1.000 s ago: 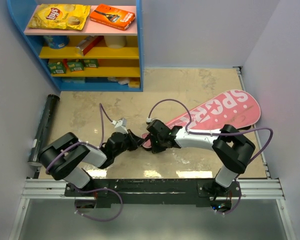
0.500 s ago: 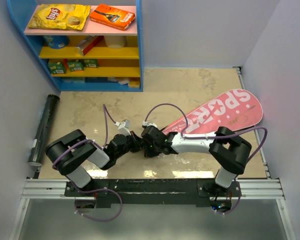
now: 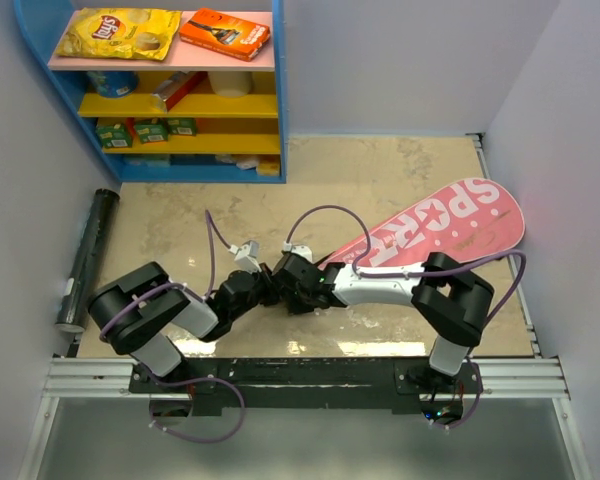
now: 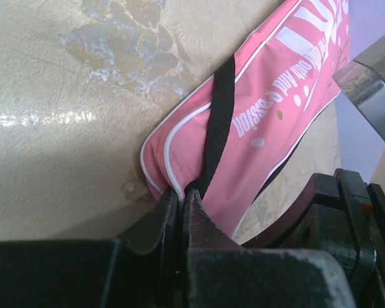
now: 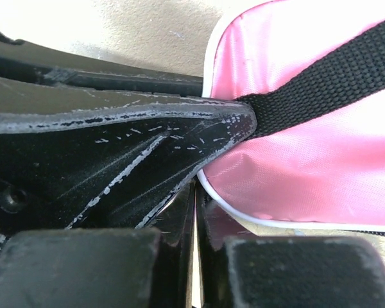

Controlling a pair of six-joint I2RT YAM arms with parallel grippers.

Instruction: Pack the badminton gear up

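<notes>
Left claw [image 4: 183, 199] and right claw [image 5: 196, 192] meet tip to tip, each clamped on the narrow end of the pink racket-shaped fabric bag [image 3: 435, 225], which fans away from them flat on the beige counter [image 3: 380, 170]; soft, light and likely slick, it seems best held by its piped hem or black webbing strap [image 4: 218, 115].

Tube [image 3: 88, 258] lies far left, bag [image 3: 450, 225] right, shelf [image 3: 160, 100] behind.

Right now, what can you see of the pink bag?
The pink bag is racket-shaped, shiny fabric with white piping, white "SPORT" lettering and a black strap. It lies on the table, wide end far right, narrow end toward the arms, where the left end effector and right end effector both pinch it.
</notes>
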